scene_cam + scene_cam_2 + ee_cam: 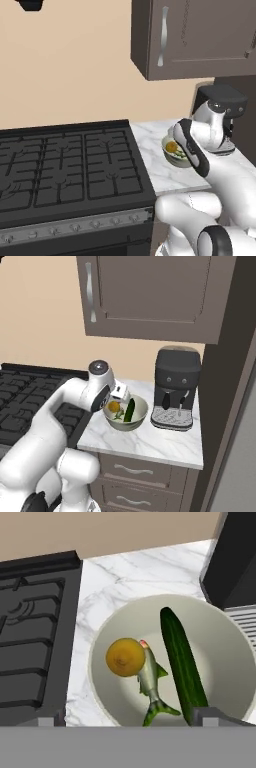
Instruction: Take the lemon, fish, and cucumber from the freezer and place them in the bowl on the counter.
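The pale olive bowl (227, 657) stands on the white marble counter (125, 572), between the stove and the coffee machine. In it lie the yellow-orange lemon (125, 657), a small grey-green fish (150, 684) and the dark green cucumber (181, 659), which leans along the right of the fish. My gripper (130, 719) hovers just above the bowl, open, its fingertips (50, 721) wide apart with nothing between them. From the right base view the bowl (141, 418), lemon (113, 406) and cucumber (129, 410) sit under the hand (119, 396). A tall grey panel (240, 466), the freezer by its look, rises at the far right.
A black coffee machine (176, 387) stands close to the right of the bowl. The black gas stove (65, 165) borders the counter on the left. A brown wall cupboard (150, 296) hangs overhead. Grey-brown drawers (132, 471) sit below the counter.
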Available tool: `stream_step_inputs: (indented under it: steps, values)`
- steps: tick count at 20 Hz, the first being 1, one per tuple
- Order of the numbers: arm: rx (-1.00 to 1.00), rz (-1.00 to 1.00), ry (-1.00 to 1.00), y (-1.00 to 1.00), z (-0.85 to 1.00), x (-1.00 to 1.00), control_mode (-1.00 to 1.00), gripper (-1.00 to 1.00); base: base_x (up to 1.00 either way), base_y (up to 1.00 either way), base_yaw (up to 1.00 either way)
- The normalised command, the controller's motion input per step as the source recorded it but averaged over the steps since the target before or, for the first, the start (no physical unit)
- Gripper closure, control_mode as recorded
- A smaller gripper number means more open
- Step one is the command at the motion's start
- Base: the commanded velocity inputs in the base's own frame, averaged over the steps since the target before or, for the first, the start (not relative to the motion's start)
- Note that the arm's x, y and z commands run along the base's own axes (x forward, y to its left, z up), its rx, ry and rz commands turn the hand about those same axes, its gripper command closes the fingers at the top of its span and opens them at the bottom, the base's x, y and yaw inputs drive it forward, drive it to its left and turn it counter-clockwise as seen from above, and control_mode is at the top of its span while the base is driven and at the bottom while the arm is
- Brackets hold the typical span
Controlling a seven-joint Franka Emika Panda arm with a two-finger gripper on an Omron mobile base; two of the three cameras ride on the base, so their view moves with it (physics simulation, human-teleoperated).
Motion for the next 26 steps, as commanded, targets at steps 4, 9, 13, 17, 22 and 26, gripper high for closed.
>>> stream_step_inputs:
  steps: [4, 9, 13, 17, 22, 26]
  values:
    - [-0.01, 0.00, 0.00, 0.01, 0.46, -0.52, -1.00, -1.00, 0.00, 0.00, 0.00]
    - [-0.02, 0.00, 0.00, 0.16, 0.49, -0.47, -1.00, -1.00, 0.00, 0.00, 0.00]
    - [0.00, 0.00, 0.00, 0.09, 0.30, -0.61, -1.00, -1.00, 0.00, 0.00, 0.00]
    - [0.00, 0.00, 0.00, 0.01, 0.19, -0.72, -1.00, -1.00, 0.00, 0.00, 0.00]
    - [0.00, 0.00, 0.00, 0.00, 0.25, -0.73, -1.00, -1.00, 0.00, 0.00, 0.00]
    - [0.00, 0.00, 0.00, 0.00, 0.38, -0.70, -1.00, -1.00, 0.00, 0.00, 0.00]
